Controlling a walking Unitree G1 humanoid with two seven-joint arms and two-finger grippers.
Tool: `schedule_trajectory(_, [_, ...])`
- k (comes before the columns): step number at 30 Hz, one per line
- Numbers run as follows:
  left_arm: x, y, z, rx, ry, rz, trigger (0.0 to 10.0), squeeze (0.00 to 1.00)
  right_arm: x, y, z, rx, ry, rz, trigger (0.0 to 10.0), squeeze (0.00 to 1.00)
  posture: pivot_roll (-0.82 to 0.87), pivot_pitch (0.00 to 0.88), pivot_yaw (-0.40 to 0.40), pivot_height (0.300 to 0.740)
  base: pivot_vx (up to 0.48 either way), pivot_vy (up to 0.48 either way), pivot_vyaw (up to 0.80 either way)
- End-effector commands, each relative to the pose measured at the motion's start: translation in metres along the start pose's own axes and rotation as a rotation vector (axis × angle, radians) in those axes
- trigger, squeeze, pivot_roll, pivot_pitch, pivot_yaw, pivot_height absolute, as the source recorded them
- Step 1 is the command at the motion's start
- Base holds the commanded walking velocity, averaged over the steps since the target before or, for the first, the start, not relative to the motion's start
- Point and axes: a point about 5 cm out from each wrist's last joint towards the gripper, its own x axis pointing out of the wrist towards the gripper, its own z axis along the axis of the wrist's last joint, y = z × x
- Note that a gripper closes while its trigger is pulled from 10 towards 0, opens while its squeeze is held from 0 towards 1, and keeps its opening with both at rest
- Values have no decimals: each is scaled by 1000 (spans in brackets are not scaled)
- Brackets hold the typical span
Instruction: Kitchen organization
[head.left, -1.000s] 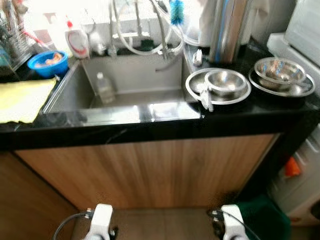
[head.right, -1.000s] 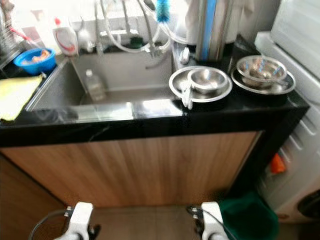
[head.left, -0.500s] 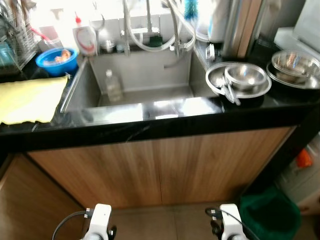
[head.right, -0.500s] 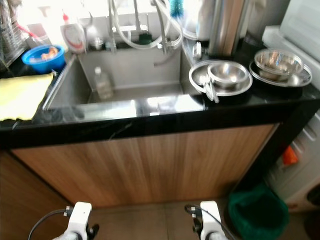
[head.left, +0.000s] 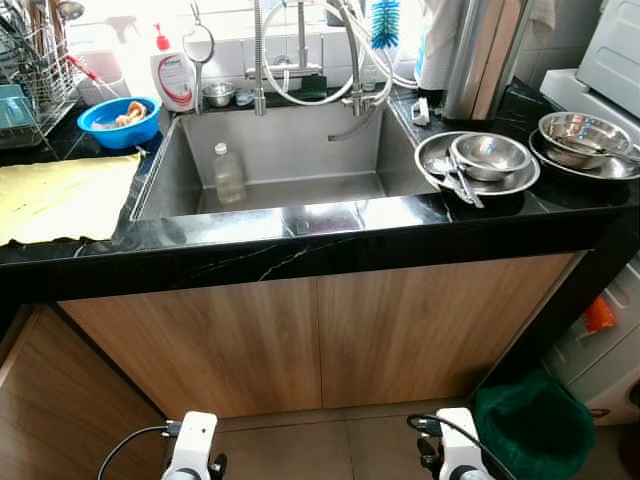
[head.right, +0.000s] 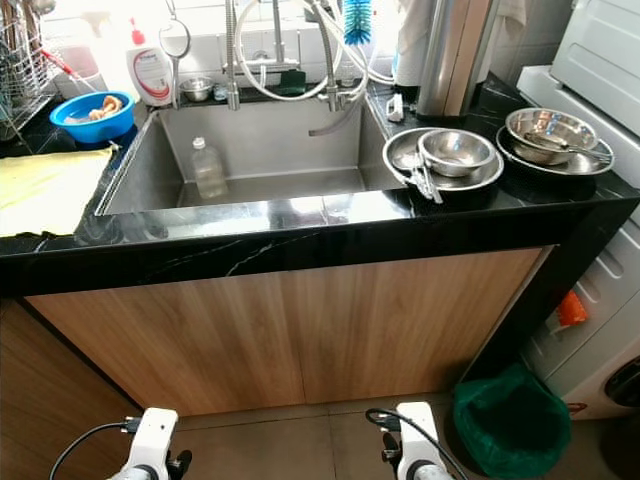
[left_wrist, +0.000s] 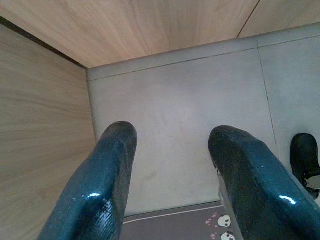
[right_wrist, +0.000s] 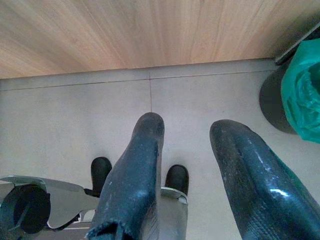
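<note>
Both claws hang low with fingers apart, the left claw (left_wrist: 170, 185) and right claw (right_wrist: 192, 180) holding nothing, so I would first reach the steel bowls (head.left: 490, 155) on the black surface (head.left: 300, 250) beside the sink (head.left: 160, 180).

On the black stone tabletop (head.left: 330, 250) stand two round steel plates (head.left: 436, 160) (head.left: 612, 170), each carrying one shiny steel bowl (head.left: 490, 153) (head.left: 582, 133). There is one blue plastic bowl (head.left: 118, 122), one yellow cloth (head.left: 60, 195), one white soap bottle (head.left: 172, 80) and one blue bottle brush (head.left: 384, 20). One clear plastic bottle (head.left: 228, 173) stands in the single steel sink (head.left: 290, 145), and one green-lined bin (head.left: 530, 425) sits on the floor.
</note>
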Motion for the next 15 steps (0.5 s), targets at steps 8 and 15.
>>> schedule_trajectory(8, [0, -2, 3, 12, -12, 0, 10000, 0, 1, 2, 2, -2, -11, 1, 10000, 0, -89, 0, 75, 740, 0, 0, 0])
schedule_trajectory(15, [0, -1, 2, 14, -14, -1, 10000, 0, 1, 2, 4, -38, -24, 4, 10000, 0, -88, 0, 74, 740, 0, 0, 293])
